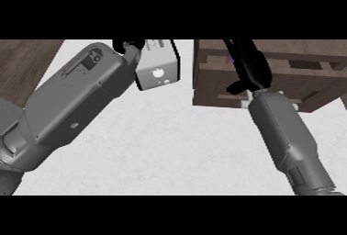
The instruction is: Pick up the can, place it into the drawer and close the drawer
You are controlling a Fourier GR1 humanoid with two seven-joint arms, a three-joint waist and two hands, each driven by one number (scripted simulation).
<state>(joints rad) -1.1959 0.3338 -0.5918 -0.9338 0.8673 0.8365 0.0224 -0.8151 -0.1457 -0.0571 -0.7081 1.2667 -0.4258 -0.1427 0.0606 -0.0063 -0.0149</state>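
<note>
White counter (176,151) carries the wooden drawer (298,69) at upper right, right hand (249,64) extended over it with fingers straight and pressed together; left hand (130,48), upper left, is beside a pale boxy item (159,69); can not discernible.

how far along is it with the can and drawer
Done: nothing can be confirmed, since no can shows anywhere on the counter. In hand: the right hand is stretched over the wooden drawer unit, with a speck of purple beside it that may be the can; its fingers are too dark to read. The left hand is up by a white box. Left: confirming the can is inside, then closing the drawer.
</note>
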